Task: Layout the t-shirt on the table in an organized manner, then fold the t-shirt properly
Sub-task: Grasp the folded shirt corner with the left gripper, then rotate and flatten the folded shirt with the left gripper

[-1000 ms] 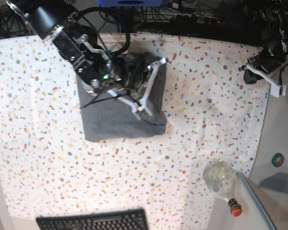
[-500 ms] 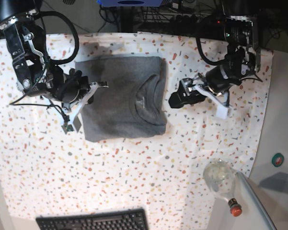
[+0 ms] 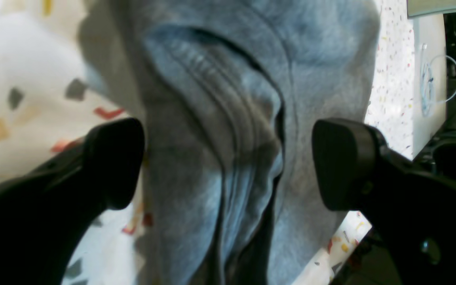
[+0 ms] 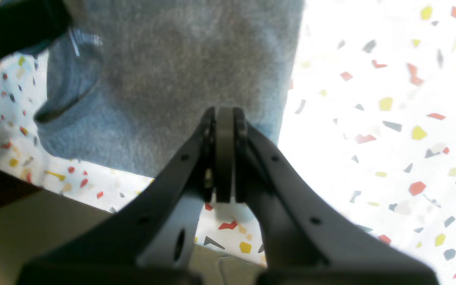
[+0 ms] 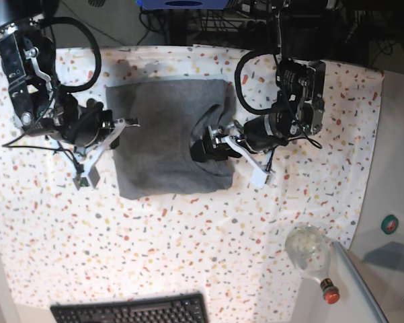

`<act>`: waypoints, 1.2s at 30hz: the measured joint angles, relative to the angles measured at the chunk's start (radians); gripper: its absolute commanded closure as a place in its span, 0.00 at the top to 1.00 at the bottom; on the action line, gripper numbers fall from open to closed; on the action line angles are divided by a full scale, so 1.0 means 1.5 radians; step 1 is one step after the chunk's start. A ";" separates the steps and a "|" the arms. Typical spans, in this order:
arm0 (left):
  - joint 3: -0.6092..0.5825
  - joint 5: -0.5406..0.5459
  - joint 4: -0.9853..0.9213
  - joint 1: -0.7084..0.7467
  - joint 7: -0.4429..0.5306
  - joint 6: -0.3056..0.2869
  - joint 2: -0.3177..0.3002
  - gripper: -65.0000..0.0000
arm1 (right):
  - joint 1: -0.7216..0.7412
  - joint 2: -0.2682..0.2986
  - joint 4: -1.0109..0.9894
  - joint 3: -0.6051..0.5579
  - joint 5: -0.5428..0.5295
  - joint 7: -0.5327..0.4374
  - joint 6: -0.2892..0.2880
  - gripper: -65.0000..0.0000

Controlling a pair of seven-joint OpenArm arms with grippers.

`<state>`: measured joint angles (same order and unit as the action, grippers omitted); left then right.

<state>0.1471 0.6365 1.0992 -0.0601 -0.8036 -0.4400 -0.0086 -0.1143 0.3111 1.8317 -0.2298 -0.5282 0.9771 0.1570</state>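
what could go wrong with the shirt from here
The open left gripper straddles the collar of the folded t-shirt; closing there may catch only the top layer and pull the fold apart. The shut right gripper sits at the opposite edge and holds nothing, so the shirt could slide on the table when the left pulls.

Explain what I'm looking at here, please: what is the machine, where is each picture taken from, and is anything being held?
Two robot arms work over a speckled table. One picture looks down from overhead; the other two come from cameras on each arm's wrist. A grey t-shirt, folded into a rectangle, lies on the table. The left gripper, on the overhead picture's right, has its jaws wide open over the shirt's collar, holding nothing. The right gripper has its jaws shut at the shirt's edge; no cloth shows between them. A keyboard and a bottle sit nearby.
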 measured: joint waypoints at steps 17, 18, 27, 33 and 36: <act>-0.186 -0.228 -0.027 -0.100 -0.026 0.010 -0.038 0.00 | -0.063 -0.023 -0.032 0.328 0.007 0.004 -0.180 0.00; -0.245 -0.249 -0.026 -0.120 -0.025 0.011 -0.051 0.00 | -0.067 -0.023 -0.035 0.344 0.007 0.005 -0.181 0.00; -0.737 -0.440 -0.031 -0.300 0.024 0.014 -0.087 0.00 | -0.098 -0.024 -0.048 0.432 0.008 0.002 -0.181 0.00; -0.783 -0.510 -0.082 -0.322 0.073 0.009 -0.009 0.00 | -0.137 -0.055 -0.049 0.484 0.007 0.005 -0.181 0.00; -0.783 -0.549 -0.118 -0.326 0.133 0.009 0.027 0.00 | -0.150 -0.059 -0.049 0.490 0.009 0.004 -0.181 0.00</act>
<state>-1.0267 -0.1871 0.9218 -0.5488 -0.6037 -0.4267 0.0322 -0.3389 0.2226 1.7580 0.5056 -0.5152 0.9833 -0.1146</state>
